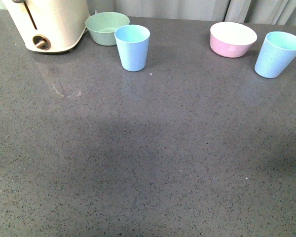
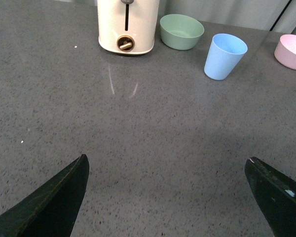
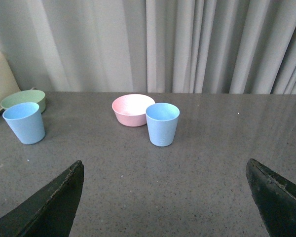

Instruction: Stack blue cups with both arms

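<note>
Toaster [image 1: 49, 24], green bowl [image 1: 104, 27] near left cup [image 1: 132, 49]

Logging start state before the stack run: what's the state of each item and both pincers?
Green bowl: upright, empty.
Pink bowl: upright, empty.
Blue cup by green bowl: upright, empty, unstacked.
Blue cup by pink bowl: upright, empty, unstacked.
Cream appliance: upright; can't tell if it's on or off.
Left pincer: open, holding nothing.
Right pincer: open, holding nothing.
</note>
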`<action>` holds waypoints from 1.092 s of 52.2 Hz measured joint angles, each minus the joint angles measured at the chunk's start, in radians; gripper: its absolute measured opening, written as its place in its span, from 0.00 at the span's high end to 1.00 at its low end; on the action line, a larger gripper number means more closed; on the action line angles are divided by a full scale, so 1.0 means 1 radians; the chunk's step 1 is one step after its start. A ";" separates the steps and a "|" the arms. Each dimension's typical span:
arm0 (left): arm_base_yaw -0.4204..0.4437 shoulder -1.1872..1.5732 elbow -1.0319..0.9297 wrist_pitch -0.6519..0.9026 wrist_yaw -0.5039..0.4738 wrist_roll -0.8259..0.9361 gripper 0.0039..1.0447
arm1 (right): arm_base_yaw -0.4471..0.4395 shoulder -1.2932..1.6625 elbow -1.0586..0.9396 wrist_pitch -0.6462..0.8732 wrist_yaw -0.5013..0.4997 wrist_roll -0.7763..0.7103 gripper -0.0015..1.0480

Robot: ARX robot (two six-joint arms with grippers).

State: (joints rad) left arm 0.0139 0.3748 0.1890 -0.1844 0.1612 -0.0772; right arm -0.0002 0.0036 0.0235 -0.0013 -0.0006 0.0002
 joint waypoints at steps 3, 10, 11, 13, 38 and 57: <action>-0.015 0.166 0.058 0.110 -0.004 0.000 0.08 | 0.000 0.000 0.000 0.000 0.001 0.000 0.09; -0.061 0.428 0.157 0.306 -0.022 0.014 0.08 | 0.000 0.000 0.000 0.000 0.000 0.000 0.09; -0.071 0.474 0.176 0.338 -0.023 0.022 0.08 | 0.000 0.000 0.000 0.000 0.001 0.000 0.09; -0.094 0.565 0.216 0.395 -0.030 0.041 0.08 | 0.000 0.000 0.000 0.000 0.000 0.000 0.09; -0.307 1.332 0.794 0.402 0.013 0.365 0.08 | 0.000 0.000 0.000 0.000 0.001 0.000 0.09; -0.407 1.629 1.168 0.233 -0.008 0.568 0.08 | 0.000 0.000 0.000 0.000 0.000 0.000 0.09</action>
State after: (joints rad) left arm -0.3931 2.0041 1.3567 0.0490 0.1535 0.4911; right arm -0.0002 0.0036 0.0235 -0.0013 -0.0002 0.0002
